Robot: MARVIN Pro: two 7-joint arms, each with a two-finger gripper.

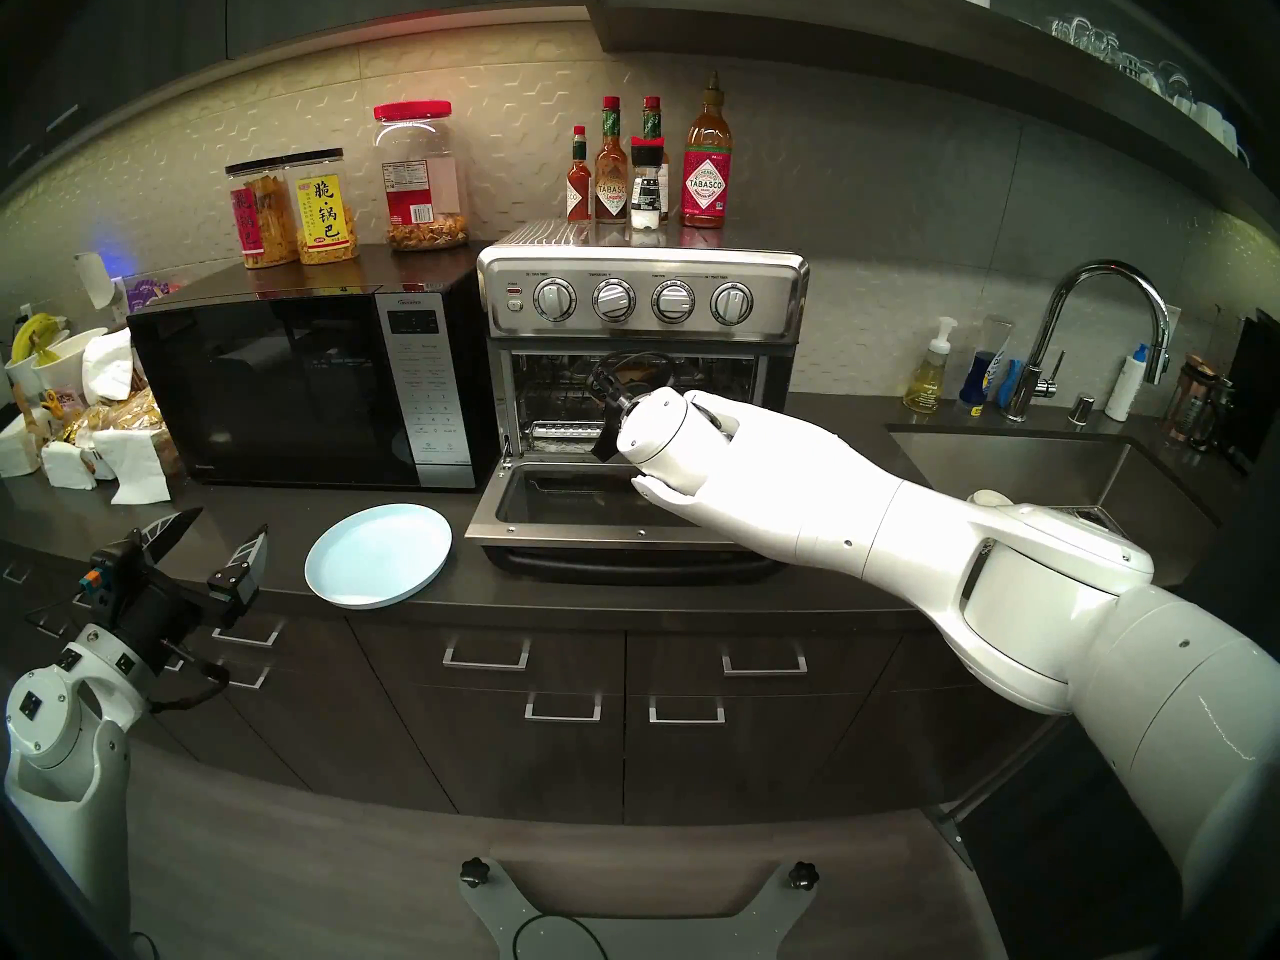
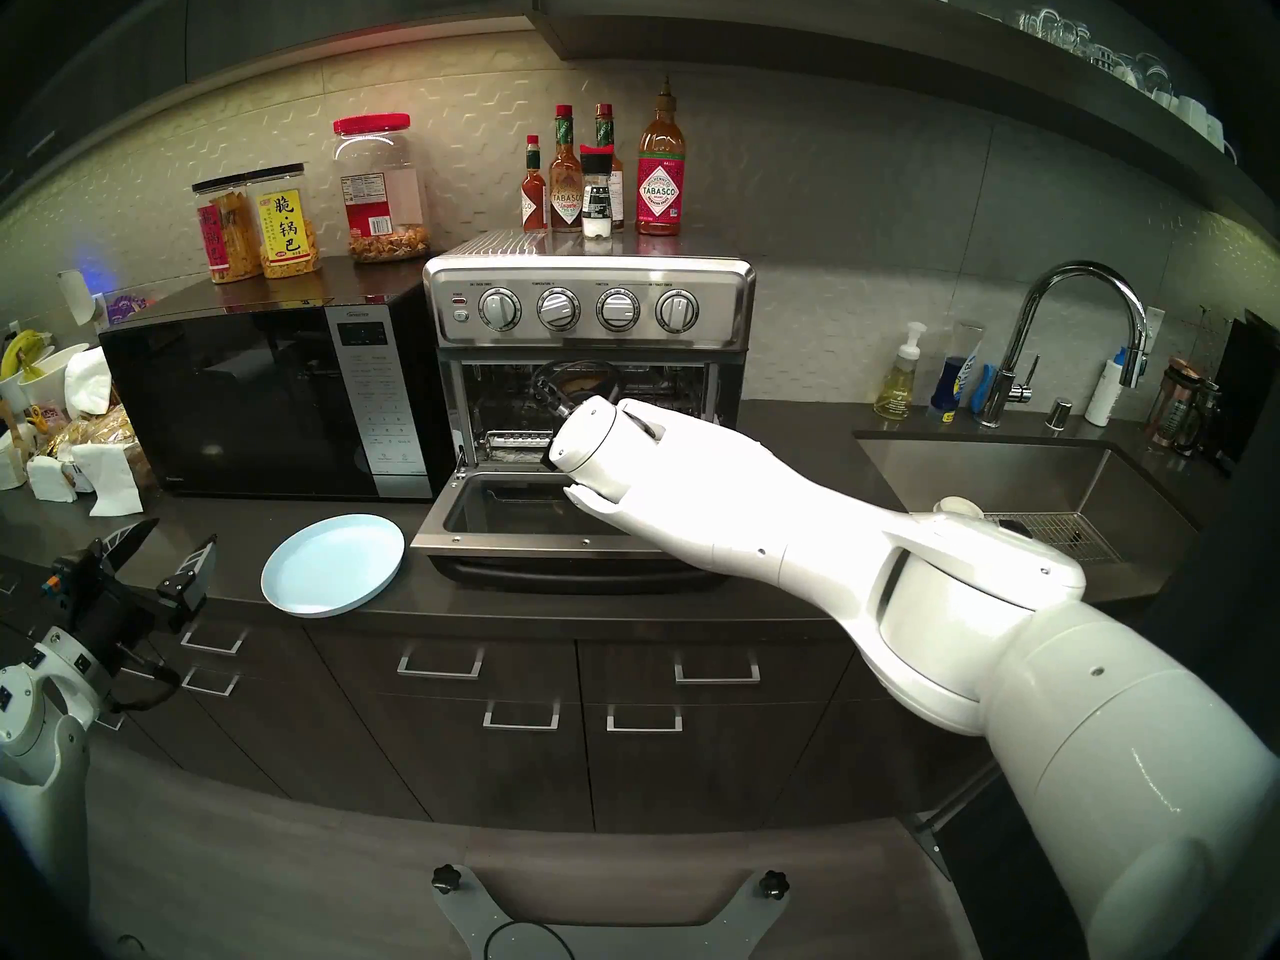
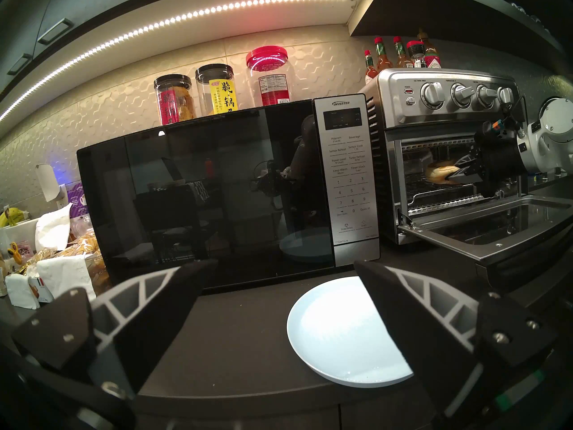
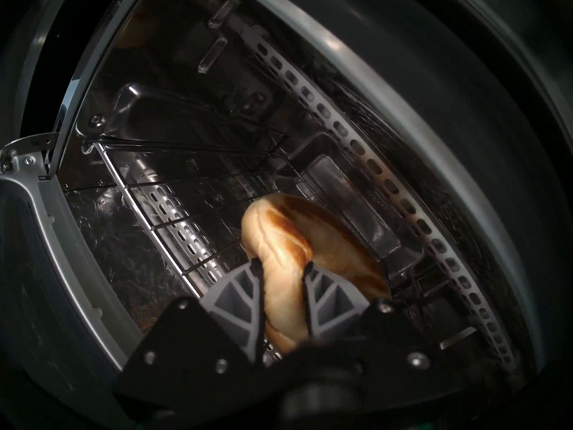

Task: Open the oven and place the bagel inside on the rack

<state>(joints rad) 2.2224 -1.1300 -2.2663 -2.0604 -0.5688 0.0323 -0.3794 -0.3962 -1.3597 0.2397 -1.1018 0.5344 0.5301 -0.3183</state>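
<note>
The stainless-steel oven [image 1: 644,300] stands on the counter with its glass door [image 1: 596,519] dropped open. My right arm reaches into the cavity. In the right wrist view my right gripper [image 4: 282,265] is shut on the golden-tan bagel [image 4: 276,230], with a finger on each side of it. The bagel hangs just over the wire rack [image 4: 173,224]; I cannot tell if it touches. The left wrist view shows the bagel [image 3: 437,171] in the right gripper [image 3: 455,173] inside the oven [image 3: 434,91]. My left gripper [image 1: 208,543] is open and empty by the counter's front left edge.
An empty pale blue plate [image 1: 377,557] lies left of the oven door. The black microwave [image 1: 305,383] stands left of the oven. Sauce bottles [image 1: 644,169] stand on the oven top. A foil-lined tray [image 4: 124,249] lies under the rack. The sink [image 1: 1039,467] is at the right.
</note>
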